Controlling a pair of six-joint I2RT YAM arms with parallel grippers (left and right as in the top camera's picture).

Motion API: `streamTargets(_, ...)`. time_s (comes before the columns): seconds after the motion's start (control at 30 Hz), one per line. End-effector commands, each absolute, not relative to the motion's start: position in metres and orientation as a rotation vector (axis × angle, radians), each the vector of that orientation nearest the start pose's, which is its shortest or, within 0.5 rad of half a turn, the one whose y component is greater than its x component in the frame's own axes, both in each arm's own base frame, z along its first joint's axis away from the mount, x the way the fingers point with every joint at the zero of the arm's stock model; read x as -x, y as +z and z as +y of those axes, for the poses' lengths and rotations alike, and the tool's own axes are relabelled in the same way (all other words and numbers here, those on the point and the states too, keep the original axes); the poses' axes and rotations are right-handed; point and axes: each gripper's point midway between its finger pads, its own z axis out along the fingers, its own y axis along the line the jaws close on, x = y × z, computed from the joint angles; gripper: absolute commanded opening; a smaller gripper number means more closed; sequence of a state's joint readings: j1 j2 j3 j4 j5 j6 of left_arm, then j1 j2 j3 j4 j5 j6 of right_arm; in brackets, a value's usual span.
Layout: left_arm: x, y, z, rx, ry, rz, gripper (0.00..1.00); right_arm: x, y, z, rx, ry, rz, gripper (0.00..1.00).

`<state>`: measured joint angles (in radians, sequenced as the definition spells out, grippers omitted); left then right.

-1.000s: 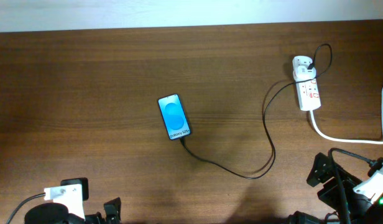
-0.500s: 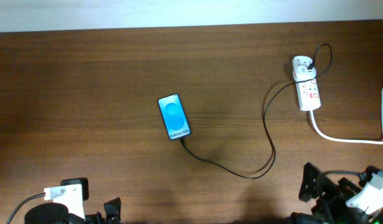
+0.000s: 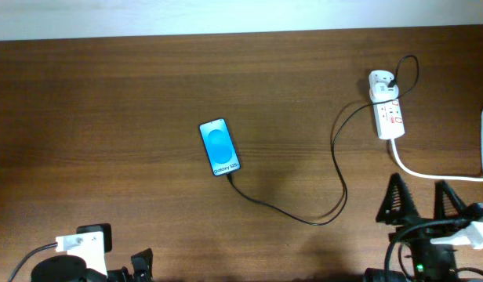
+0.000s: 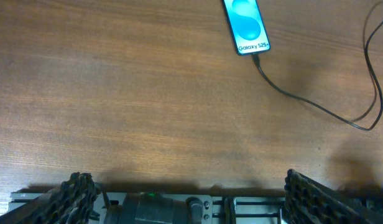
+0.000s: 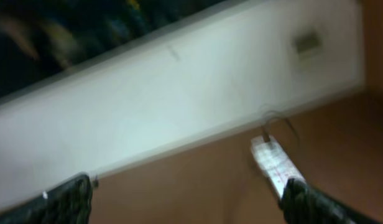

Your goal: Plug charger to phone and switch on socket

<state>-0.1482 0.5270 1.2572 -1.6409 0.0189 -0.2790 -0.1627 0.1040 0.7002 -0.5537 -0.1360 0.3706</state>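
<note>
The phone (image 3: pixel 220 147) lies face up mid-table, its blue screen lit; the left wrist view shows the phone (image 4: pixel 247 23) too. The charger's black cable (image 3: pixel 335 168) runs from the white adapter (image 3: pixel 380 80) in the socket (image 3: pixel 390 116) at the far right, and its plug tip (image 4: pixel 257 57) sits against the phone's lower end. My right gripper (image 3: pixel 420 202) is open near the front right edge, its fingers pointing at the socket (image 5: pixel 275 163), which looks blurred in its wrist view. My left gripper (image 4: pixel 191 193) is open at the front left, with nothing between its fingers.
A thick white cord (image 3: pixel 430 174) leaves the socket and curves off the right side, close to my right gripper. The cable loop (image 3: pixel 324 221) lies left of that gripper. A white wall (image 5: pixel 179 93) runs behind the table's far edge.
My right arm has swung round, so its open fingers now point up the table toward the socket. The left arm, phone and cable have not moved.
</note>
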Motion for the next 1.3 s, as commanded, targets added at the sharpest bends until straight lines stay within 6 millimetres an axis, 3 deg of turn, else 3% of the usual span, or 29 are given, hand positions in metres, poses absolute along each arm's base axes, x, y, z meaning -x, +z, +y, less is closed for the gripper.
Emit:
streamTargets(0.0, -0.083, 0.260, -0.015, 0.155, -0.201, 2.486, 0.99, -0.178, 0.334, 0.019, -0.162, 0.388, 1.401, 0.98)
streamTargets(0.4, -0.083, 0.260, -0.015, 0.155, -0.201, 2.486, 1.00, -0.215, 0.299, 0.010, -0.211, 0.426, 1.285, 0.98)
streamTargets(0.57, -0.083, 0.260, -0.015, 0.155, -0.201, 2.486, 0.99, -0.224, 0.281, 0.002, -0.242, 0.402, 1.276, 0.98)
streamTargets(0.8, -0.083, 0.260, -0.015, 0.155, -0.201, 2.486, 0.99, -0.228, 0.268, 0.002, -0.213, 0.404, 1.187, 0.98)
streamTargets(0.97, -0.083, 0.260, -0.015, 0.155, -0.201, 2.486, 0.99, -0.232, 0.258, 0.002, -0.223, 0.403, 1.218, 0.98)
streamTargets(1.1, -0.083, 0.260, -0.015, 0.155, -0.201, 2.486, 0.99, -0.245, 0.197, 0.001, -0.301, 0.398, 1.461, 0.98)
streamTargets(1.17, -0.083, 0.260, -0.015, 0.155, -0.201, 2.486, 0.99, -0.246, 0.156, -0.004, -0.367, 0.360, 1.621, 0.98)
streamTargets(1.27, -0.083, 0.260, -0.015, 0.155, -0.201, 2.486, 1.00, -0.246, 0.158, -0.005, -0.263, 0.258, 1.625, 0.98)
